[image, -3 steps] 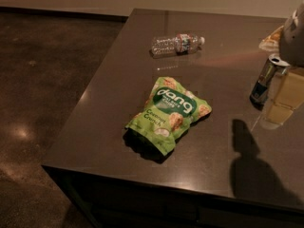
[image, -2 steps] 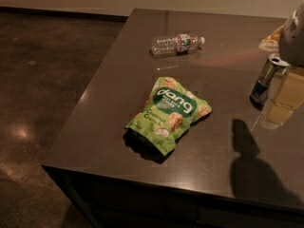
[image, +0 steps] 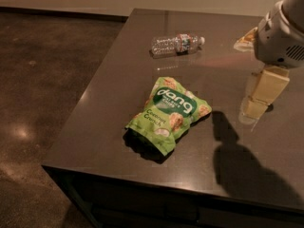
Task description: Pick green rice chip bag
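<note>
The gripper [image: 251, 110] hangs at the right side of the frame, about mid-height. It is a pale cream-yellow piece pointing down and slightly left from the robot's rounded white wrist housing [image: 280, 34] in the upper right corner. Its lower end is well above the top of the bench [image: 114, 84], over a bare patch to the right of the bag. It is fully open and has hold of nothing. It is apart from the bag.

The green rice chip bag [image: 170, 113] lies flat on the bench near the middle of the frame, toward the front edge. It sits on a diagonal, one end toward the upper right and the other toward the lower left. Its crinkly light-green face is up, showing the dark green oval "dang" logo, white lettering and pictured tan chips. A dark shadow lies along its lower left edge.

A clear plastic water bottle [image: 176, 44] lies on its side in the upper middle, cap to the right, well apart from the bag. The gripper's other finger shows at the upper right, partly hidden behind the wrist housing. The arm's shadow [image: 247, 167] falls across the lower right of the dark, glossy bench. A dark polished floor [image: 42, 80] fills the left side.
</note>
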You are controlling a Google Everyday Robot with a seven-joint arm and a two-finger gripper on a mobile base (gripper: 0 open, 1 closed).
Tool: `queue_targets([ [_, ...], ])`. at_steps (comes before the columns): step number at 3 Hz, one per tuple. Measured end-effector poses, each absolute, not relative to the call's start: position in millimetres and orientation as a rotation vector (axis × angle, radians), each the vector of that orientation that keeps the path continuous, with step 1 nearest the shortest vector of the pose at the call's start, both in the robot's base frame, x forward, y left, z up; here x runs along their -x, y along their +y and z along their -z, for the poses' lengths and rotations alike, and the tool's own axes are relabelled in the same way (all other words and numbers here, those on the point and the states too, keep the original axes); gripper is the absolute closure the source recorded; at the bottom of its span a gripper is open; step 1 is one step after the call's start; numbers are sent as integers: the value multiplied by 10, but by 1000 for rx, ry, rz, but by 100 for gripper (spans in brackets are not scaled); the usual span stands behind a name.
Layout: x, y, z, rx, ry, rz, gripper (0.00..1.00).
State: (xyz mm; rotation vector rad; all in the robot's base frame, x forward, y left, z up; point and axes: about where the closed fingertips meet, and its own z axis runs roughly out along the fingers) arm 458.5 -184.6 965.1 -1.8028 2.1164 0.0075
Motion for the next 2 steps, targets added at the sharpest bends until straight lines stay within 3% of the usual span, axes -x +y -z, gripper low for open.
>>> queue_targets([
  [2,-4805,-1110,-9286,1963,1892,-203,0],
])
